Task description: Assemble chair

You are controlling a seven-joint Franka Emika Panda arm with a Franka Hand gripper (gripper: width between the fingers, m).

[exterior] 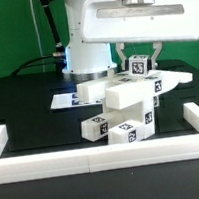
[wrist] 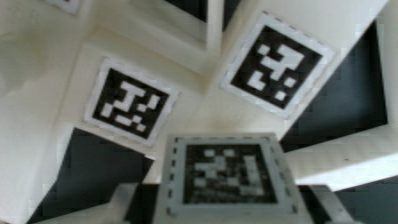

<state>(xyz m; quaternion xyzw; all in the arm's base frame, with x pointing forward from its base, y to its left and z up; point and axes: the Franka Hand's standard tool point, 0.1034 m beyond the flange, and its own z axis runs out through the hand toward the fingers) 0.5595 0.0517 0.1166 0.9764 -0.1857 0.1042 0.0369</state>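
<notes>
Two views differ. The exterior view shows the gripper [exterior: 140, 62] clamped on a small cube [exterior: 139, 68], set on top of the stacked chair [exterior: 124, 110] parts, mid-table beyond the near rail [exterior: 105, 157]. The wrist view gives three whole tags [wrist: 270, 65], the bottom one somewhat blurred.

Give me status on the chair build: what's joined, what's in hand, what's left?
Done: a stack of parts sits bunched mid-table, bars piled against the flat plate; whether the joints are seated I can't tell. In hand: the gripper looks closed on a small tagged cube just above the plate. Left: seating that cube; the stack doesn't read as a finished chair yet.
</notes>
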